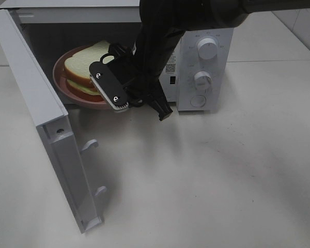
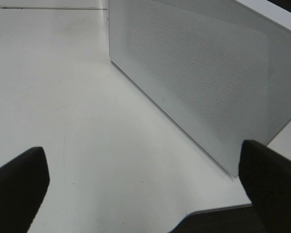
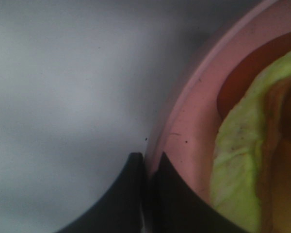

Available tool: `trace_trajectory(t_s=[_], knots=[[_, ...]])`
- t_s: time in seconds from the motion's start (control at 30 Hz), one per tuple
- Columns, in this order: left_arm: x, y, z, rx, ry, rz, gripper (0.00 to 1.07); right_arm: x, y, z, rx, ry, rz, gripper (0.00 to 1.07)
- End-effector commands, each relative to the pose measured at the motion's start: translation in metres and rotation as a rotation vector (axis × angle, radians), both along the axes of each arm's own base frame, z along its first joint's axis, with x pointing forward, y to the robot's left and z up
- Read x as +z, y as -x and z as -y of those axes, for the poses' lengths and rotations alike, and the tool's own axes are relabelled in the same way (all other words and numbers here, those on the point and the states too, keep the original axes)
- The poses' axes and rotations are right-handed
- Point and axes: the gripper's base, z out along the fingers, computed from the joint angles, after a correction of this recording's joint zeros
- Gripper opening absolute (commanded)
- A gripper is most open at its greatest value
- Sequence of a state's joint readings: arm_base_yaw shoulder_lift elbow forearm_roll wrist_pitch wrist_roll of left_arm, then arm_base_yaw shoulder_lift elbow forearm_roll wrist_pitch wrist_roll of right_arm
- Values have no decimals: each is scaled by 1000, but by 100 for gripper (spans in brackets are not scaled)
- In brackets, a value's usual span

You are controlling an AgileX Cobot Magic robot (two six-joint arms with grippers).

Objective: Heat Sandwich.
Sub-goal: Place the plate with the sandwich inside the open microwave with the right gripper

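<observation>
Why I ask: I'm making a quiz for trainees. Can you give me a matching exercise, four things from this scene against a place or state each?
Things:
1. sandwich
2. microwave door
3. left gripper
4. right gripper

Places or states:
A. jaws wide apart, above the table
B. swung open
C. closed, at the rim of the plate
D. lying on the plate

Pairs: 1-D, 2-B, 3-A, 4-C

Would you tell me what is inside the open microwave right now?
A pink plate carrying the sandwich sits inside the microwave. The right arm and shut right pincer hide part of the plate and much of the cavity.
</observation>
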State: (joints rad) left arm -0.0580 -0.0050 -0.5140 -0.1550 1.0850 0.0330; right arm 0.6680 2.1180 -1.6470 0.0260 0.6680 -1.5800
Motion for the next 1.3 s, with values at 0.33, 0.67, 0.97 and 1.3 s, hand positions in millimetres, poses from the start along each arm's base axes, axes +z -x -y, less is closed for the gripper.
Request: trace_trajectory(t_s=[0.33, 0.67, 0.97, 1.3], knots=[[1, 3, 0, -4, 0, 36, 100, 13, -33, -19, -117, -53, 97, 0], [1, 3, 0, -4, 0, 36, 100, 5, -55, -31, -204, -97, 122, 0], [1, 3, 0, -4, 0, 36, 100, -12, -69, -32, -225, -101, 122, 4], [1, 3, 0, -4, 0, 36, 100, -22, -68, -31, -257, -91, 83, 35]])
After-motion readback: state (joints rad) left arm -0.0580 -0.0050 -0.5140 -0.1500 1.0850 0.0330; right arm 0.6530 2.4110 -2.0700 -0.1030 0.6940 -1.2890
